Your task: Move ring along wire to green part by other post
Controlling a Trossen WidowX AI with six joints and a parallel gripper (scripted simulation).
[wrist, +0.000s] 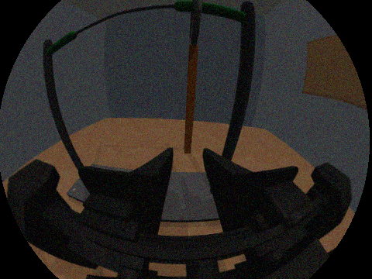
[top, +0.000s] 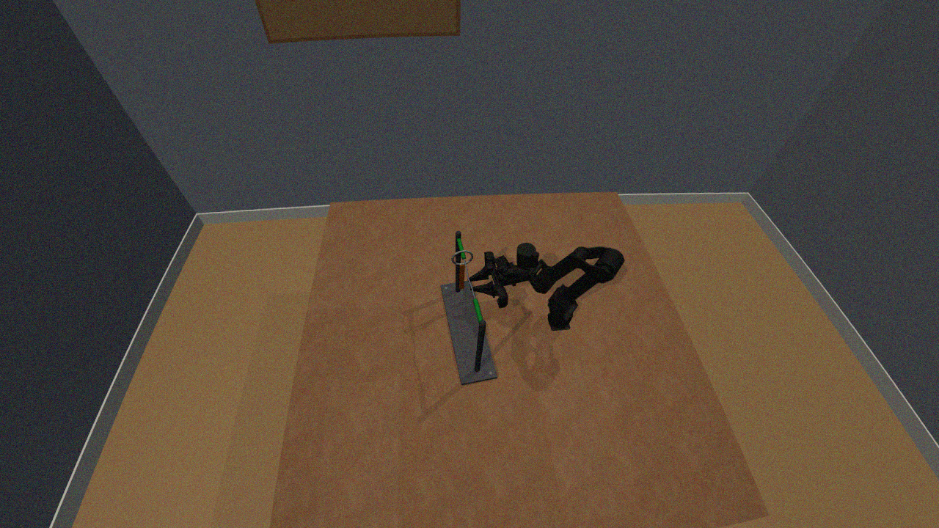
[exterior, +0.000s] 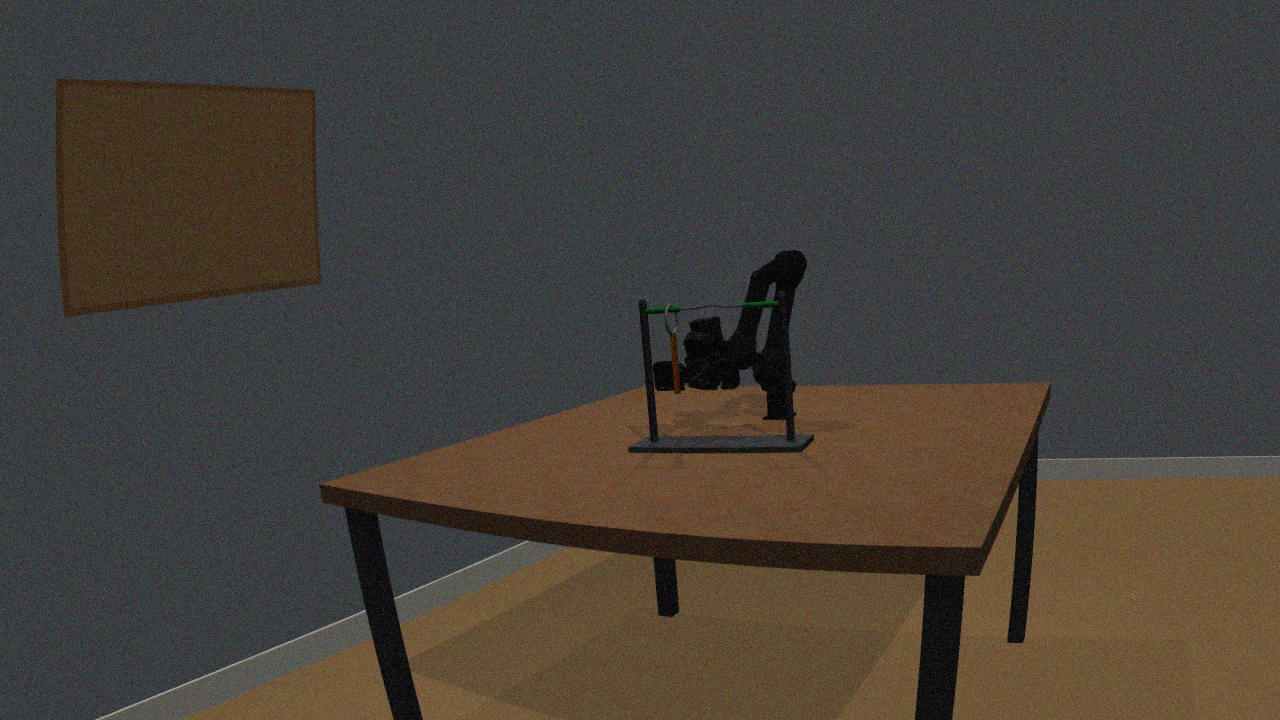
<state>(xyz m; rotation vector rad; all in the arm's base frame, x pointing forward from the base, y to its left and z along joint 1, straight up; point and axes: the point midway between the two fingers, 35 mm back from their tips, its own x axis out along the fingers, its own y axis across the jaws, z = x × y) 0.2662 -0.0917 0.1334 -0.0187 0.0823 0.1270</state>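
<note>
The ring (top: 452,259) (exterior: 665,318) (wrist: 194,29) hangs on the green part (top: 461,246) (wrist: 225,11) beside one post (top: 457,279) (exterior: 648,376) (wrist: 246,58), with the wire through it. Its orange handle (top: 461,276) (exterior: 675,362) (wrist: 191,85) hangs straight down. My gripper (top: 470,284) (wrist: 188,152) is partly open and empty, on the arm's side of the handle. In the wrist view the handle's lower end shows between and just beyond the fingertips, with no visible contact. The other green part (top: 477,310) (exterior: 760,304) (wrist: 63,42) adjoins the other post (top: 480,347) (exterior: 788,376) (wrist: 54,97).
The thin grey wire (exterior: 713,306) (wrist: 116,16) curves between the green parts, above my gripper's height. The grey base (top: 463,334) (exterior: 720,444) (wrist: 190,194) carries both posts on the wooden table (top: 590,427) (exterior: 537,483). The near post stands right of the handle in the wrist view.
</note>
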